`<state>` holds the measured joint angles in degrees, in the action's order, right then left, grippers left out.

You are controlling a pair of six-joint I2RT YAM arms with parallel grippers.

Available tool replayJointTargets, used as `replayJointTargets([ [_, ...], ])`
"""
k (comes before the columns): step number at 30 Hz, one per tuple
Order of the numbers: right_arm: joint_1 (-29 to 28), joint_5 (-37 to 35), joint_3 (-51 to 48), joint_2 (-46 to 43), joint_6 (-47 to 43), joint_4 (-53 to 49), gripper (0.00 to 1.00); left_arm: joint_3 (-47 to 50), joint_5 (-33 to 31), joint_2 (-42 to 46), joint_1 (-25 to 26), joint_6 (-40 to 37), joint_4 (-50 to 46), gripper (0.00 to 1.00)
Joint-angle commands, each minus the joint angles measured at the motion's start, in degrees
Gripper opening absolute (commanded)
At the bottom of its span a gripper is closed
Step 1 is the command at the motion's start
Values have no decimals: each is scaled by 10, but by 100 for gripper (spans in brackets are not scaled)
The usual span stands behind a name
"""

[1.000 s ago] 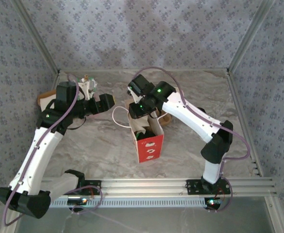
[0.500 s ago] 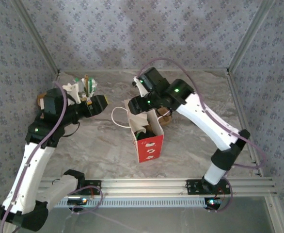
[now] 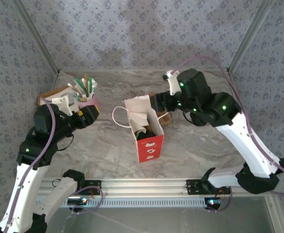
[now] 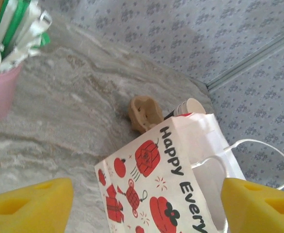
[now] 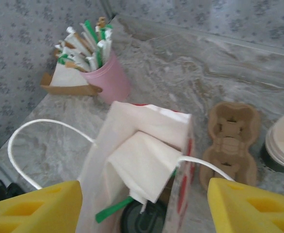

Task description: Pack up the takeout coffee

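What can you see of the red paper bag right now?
The red paper bag stands upright mid-table, mouth open, inside white. One face is red with white motifs, a side white with red prints and 'Happy Every'. White cord handles flop outward. Inside sit a white napkin, a green straw and a black lid.

One red bag [image 3: 149, 146] stands mid-table. Inside it are one black cup [image 5: 141, 219] with its lid on, one white napkin [image 5: 142, 165] and one green straw [image 5: 114, 208]. Beside the bag, toward the far edge, lie one brown carrier [image 5: 230, 141] with two wells and one stack of white cups [image 5: 282, 141]. By the far left corner are one pink cup [image 5: 110, 80], its straws [image 5: 88, 41] too bunched to count, and one brown tray [image 5: 67, 89] of napkins.
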<state>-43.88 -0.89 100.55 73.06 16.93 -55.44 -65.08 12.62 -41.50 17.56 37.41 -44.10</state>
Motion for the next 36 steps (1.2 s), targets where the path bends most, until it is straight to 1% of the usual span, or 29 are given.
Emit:
replayJointTargets([
  [1, 32, -16, -51, -48, -2, 16, 71, 31, 19, 8, -4, 14, -27, 73],
  [3, 55, -16, -89, -80, 5, 22, 72, 55, 26, 17, -4, 21, -24, 69],
  [4, 69, -13, -111, -98, 7, 27, 74, 66, 28, 22, -4, 25, -24, 68],
  [7, 105, -10, -174, -148, 9, 44, 86, 96, 20, 40, -4, 32, -23, 68],
  [10, 134, -27, -231, -189, 5, 56, 94, 129, 1, 60, -4, 38, -19, 69],
  [12, 151, -40, -268, -215, 2, 70, 100, 154, -16, 71, -4, 44, -16, 71],
  [14, 170, -51, -314, -241, -1, 89, 100, 181, -32, 84, -4, 50, -10, 72],
  [15, 176, -57, -334, -250, -2, 96, 100, 193, -38, 91, -4, 52, -6, 74],
  [17, 191, -73, -374, -265, -2, 115, 100, 215, -57, 102, -4, 58, -3, 82],
  [19, 207, -82, -409, -280, -7, 139, 100, 236, -88, 115, -4, 61, -2, 92],
  [20, 215, -86, -424, -285, -6, 152, 100, 245, -103, 121, -4, 61, -1, 99],
  [24, 236, -87, -491, -304, -25, 220, 100, 273, -187, 140, -3, 58, -5, 99],
  [30, 258, -128, -606, -357, -54, 349, 100, 318, -326, 202, -4, 39, 10, 99],
  [33, 272, -146, -662, -377, -65, 418, 100, 345, -389, 236, -4, 12, 32, 99],
  [35, 287, -155, -691, -375, -67, 459, 100, 358, -431, 253, -4, -17, 48, 99],
  [36, 294, -156, -700, -372, -65, 475, 100, 366, -446, 258, -4, -32, 71, 99],
])
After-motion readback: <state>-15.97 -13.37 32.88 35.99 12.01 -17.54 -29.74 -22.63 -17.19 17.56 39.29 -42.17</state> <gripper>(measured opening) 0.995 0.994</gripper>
